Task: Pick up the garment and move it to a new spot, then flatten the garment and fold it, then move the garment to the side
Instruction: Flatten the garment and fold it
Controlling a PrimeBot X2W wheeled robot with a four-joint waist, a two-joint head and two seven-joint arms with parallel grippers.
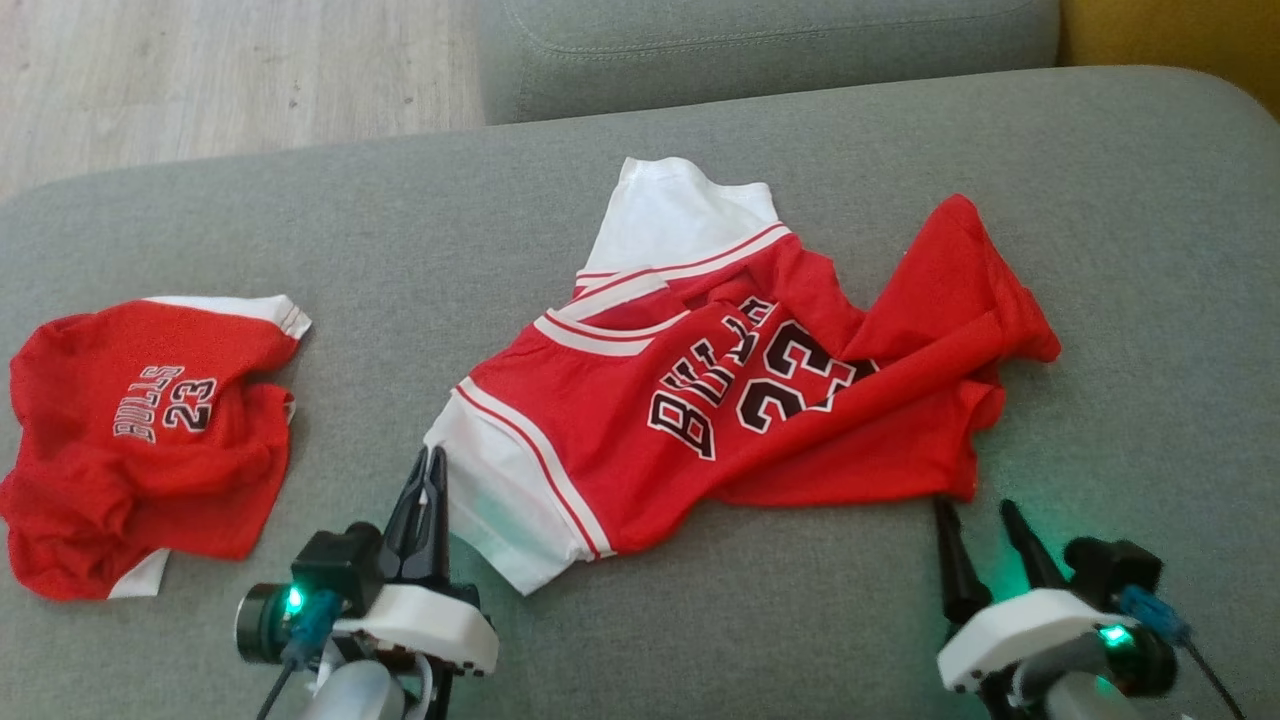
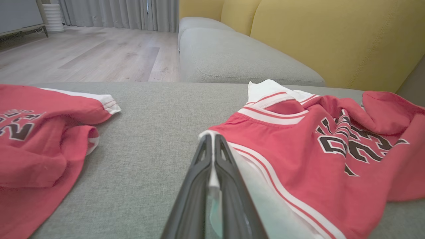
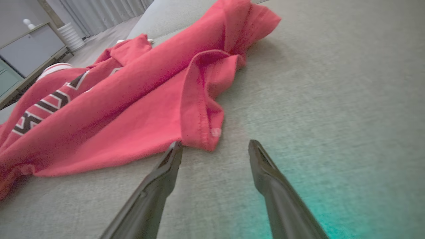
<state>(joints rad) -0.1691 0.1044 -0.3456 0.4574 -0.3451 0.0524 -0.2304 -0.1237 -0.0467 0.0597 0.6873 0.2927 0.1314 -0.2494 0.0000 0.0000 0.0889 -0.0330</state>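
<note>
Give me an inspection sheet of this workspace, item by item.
Surface: grey woven sofa cushion, flat, bare between the cloths.
Job's things: large red and white Bulls 23 jersey, crumpled mid-cushion, print up, not yet flattened.
Clutter: smaller bunched red Bulls 23 shirt at the robot's left, apart from the jersey.
Grippers: left gripper, jaws shut on the jersey's white sleeve edge; right gripper, jaws open at the jersey's red hem corner, not gripping.
Cables: dark cable at the left wrist, blue-plugged cable at the right wrist; both off the cloth.
Surroundings: pale wood floor, yellow sofa back, grey curtains.
</note>
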